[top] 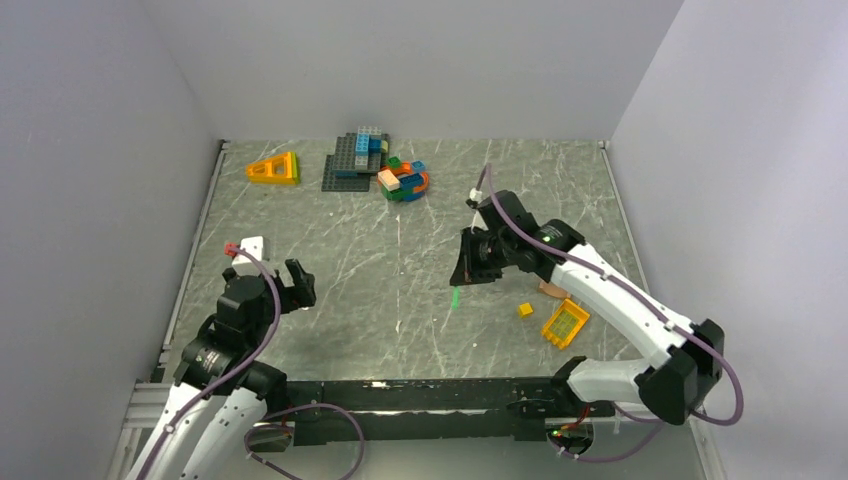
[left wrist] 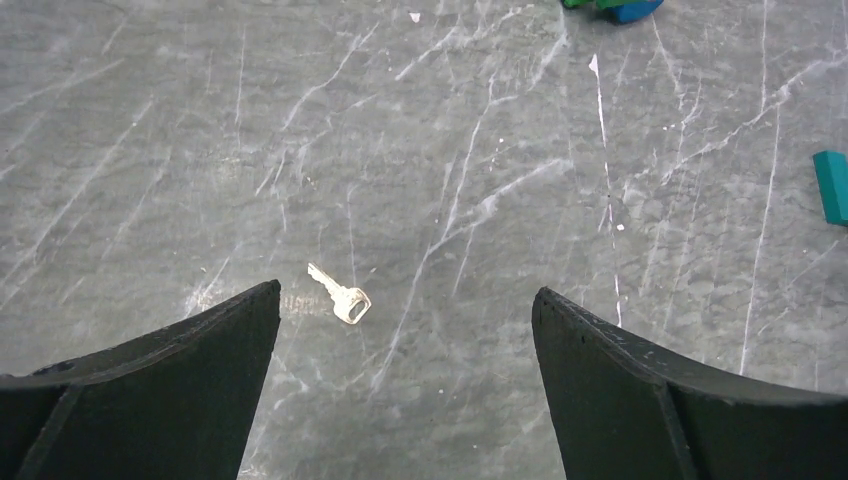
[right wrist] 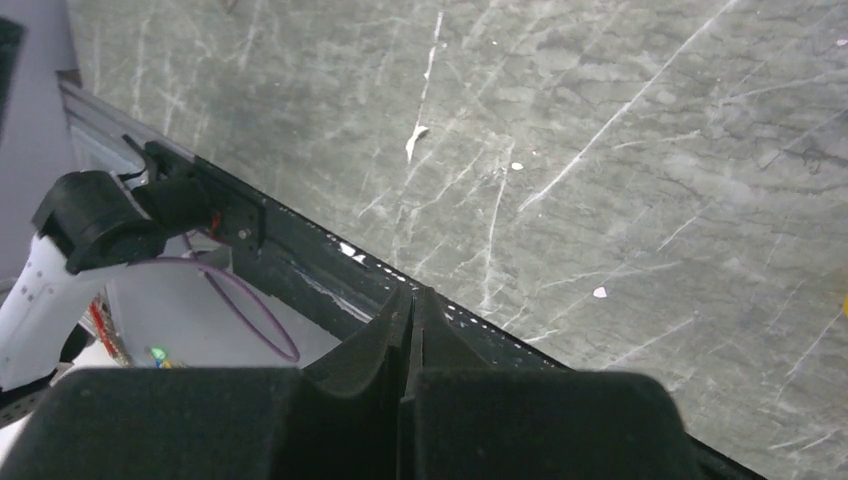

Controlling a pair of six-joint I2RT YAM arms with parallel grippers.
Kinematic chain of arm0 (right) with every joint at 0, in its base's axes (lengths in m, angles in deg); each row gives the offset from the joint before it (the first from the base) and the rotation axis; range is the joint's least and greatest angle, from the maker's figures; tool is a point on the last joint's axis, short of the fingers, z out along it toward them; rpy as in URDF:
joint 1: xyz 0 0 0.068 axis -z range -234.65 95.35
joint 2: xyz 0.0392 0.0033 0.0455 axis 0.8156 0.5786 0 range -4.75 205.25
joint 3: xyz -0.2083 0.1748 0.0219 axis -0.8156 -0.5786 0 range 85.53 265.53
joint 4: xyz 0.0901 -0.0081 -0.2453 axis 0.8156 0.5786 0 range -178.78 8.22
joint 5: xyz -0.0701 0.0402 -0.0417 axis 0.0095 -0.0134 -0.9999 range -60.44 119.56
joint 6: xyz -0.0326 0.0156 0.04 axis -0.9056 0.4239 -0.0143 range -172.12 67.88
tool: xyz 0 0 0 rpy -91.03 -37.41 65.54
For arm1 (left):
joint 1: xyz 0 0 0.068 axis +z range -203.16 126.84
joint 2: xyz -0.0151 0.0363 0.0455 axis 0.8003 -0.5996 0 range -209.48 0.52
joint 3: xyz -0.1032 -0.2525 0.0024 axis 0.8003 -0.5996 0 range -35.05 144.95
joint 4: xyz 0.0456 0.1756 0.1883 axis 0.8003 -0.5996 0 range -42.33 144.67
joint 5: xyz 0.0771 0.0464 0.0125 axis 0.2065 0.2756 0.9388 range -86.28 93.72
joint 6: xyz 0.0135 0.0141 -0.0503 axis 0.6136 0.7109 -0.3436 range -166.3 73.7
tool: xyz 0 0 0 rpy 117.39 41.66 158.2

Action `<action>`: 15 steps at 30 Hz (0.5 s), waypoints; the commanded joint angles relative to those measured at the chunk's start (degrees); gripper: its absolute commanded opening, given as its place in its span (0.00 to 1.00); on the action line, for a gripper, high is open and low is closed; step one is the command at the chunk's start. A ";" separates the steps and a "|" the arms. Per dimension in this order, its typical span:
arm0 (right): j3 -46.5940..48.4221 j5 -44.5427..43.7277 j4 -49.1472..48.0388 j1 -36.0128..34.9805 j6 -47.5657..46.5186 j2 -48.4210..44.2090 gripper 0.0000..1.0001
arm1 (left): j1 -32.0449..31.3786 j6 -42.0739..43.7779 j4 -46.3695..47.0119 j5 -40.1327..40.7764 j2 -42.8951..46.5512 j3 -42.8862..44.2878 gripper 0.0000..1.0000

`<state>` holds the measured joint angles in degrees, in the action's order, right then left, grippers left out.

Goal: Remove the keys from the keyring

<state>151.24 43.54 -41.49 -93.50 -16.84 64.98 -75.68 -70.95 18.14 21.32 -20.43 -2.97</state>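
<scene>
A single pale brass key [left wrist: 340,296] lies flat on the grey marbled table [left wrist: 480,130], just ahead of my left gripper [left wrist: 405,290] and nearer its left finger. That gripper [top: 298,283] hangs well above the table at the near left, open, with nothing between its fingers. My right gripper [top: 468,278] is over the table's middle right, tips pointing down. In its wrist view the right gripper [right wrist: 413,292] is shut with nothing showing between the pads. A small green piece [top: 455,297] sits just below its tips and shows teal in the left wrist view [left wrist: 832,185]. I cannot make out a keyring.
A heap of toy bricks on a dark baseplate [top: 372,163] and an orange wedge [top: 274,169] stand at the back. A yellow basket [top: 565,323], a small yellow brick [top: 525,309] and a tan piece [top: 551,289] lie by the right arm. Grey walls close three sides.
</scene>
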 commanded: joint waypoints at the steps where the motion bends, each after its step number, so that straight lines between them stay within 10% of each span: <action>1: 1.86 -1.15 -0.28 -0.16 1.23 4.75 0.00 | 0.15 2.80 2.09 -1.01 1.37 2.12 0.99; 15: 12.68 -1.75 3.82 -0.16 -1.69 24.28 0.00 | 0.03 3.53 -0.07 -0.90 8.81 2.91 0.99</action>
<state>158.87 42.05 -39.65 -93.52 -17.01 83.61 -75.68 -68.39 17.16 20.51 -11.47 -0.48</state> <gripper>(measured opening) 0.030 0.994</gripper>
